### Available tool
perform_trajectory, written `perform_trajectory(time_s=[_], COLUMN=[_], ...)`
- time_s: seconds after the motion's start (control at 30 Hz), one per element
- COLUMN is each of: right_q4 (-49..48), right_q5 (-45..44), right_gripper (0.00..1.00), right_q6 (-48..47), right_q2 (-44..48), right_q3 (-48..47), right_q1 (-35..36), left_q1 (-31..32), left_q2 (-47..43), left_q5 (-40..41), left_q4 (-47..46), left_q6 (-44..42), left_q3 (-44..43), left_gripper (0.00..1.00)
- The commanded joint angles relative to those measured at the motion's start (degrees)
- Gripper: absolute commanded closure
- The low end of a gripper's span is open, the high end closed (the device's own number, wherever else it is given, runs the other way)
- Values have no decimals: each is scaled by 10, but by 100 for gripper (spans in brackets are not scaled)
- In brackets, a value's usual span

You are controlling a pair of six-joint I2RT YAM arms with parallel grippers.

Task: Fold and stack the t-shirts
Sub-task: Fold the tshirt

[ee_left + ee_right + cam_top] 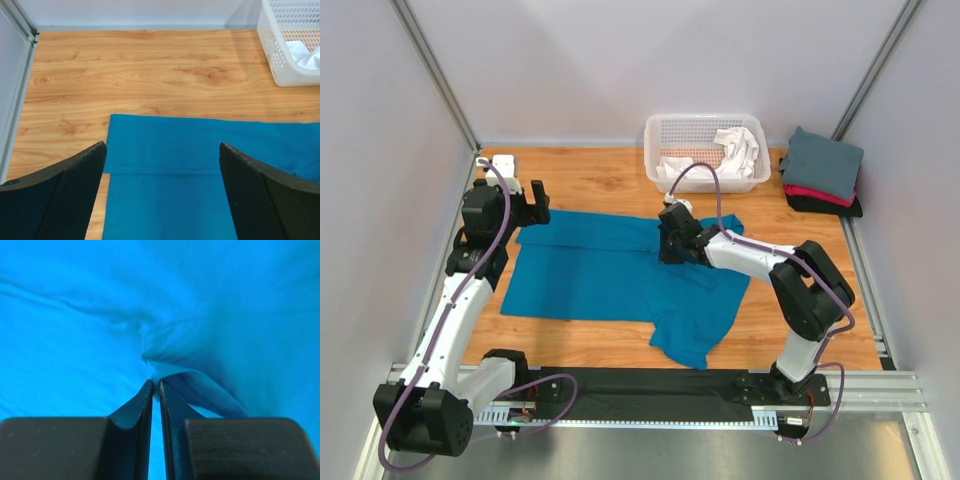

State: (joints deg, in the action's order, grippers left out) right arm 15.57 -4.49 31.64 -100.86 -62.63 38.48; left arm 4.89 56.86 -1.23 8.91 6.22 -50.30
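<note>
**Desk:** Where's the shirt, and what have you got hold of?

**Me:** The teal shirt (600,275) lies spread over the middle of the table (590,185). Its left half is fairly flat, and its right side is rumpled and trails towards the near edge. My right gripper (670,245) is down on its far right part, the jaws almost together. In the wrist view they pinch a small ridge of cloth at their tips (154,382). My left gripper (525,205) hangs wide open over the far left corner, holding nothing.

**Desk:** How do you expect it to handle?

**Me:** It should be light, limp and thin. Nothing will break, but it won't keep a shape, and I think a pinch this small could slip or lift only the top layer. I'd rather hold a hem or seam, where the cloth is doubled. The left corner edge lies well below my open fingers (80,175).

**Desk:** And the rest?

**Me:** There's a folded stack (823,165) at the far right, grey on top. White cloth (740,148) sits in the basket (705,122) just left of it.
</note>
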Motion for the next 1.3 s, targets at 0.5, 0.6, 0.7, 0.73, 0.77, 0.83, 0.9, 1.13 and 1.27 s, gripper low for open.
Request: perform_trajectory(time_s=[0.5,0.6,0.7,0.73,0.77,0.83,0.9,1.13,1.27], right_q4=[102,141,172,176,175,171,141,23,4], right_q5=[-52,-94,-122,-128,-132,-146,-148,-177,-171], right_gripper=[62,57,46,42,41,41,43,57,62], right_q6=[77,64,52,46,45,48,57,62,74], right_q2=[112,161,205,215,231,243,254,190,97], right_q3=[21,9,9,13,20,41,68,73,45], right_q1=[88,76,35,9,-5,-56,-88,-144,-177], left_q1=[-1,0,0,0,1,7,7,7,5], left_q2=[7,18,37,41,46,51,66,200,292], left_q5=[-25,-44,-37,-38,-39,-29,8,82,131], left_q4=[11,16,37,44,48,44,30,-6,3], left_q6=[13,16,32,36,41,67,131,252,260], left_q3=[-19,-21,-30,-38,-39,-34,-28,-61,-112], left_gripper=[1,1,1,1,1,1,1,14,25])
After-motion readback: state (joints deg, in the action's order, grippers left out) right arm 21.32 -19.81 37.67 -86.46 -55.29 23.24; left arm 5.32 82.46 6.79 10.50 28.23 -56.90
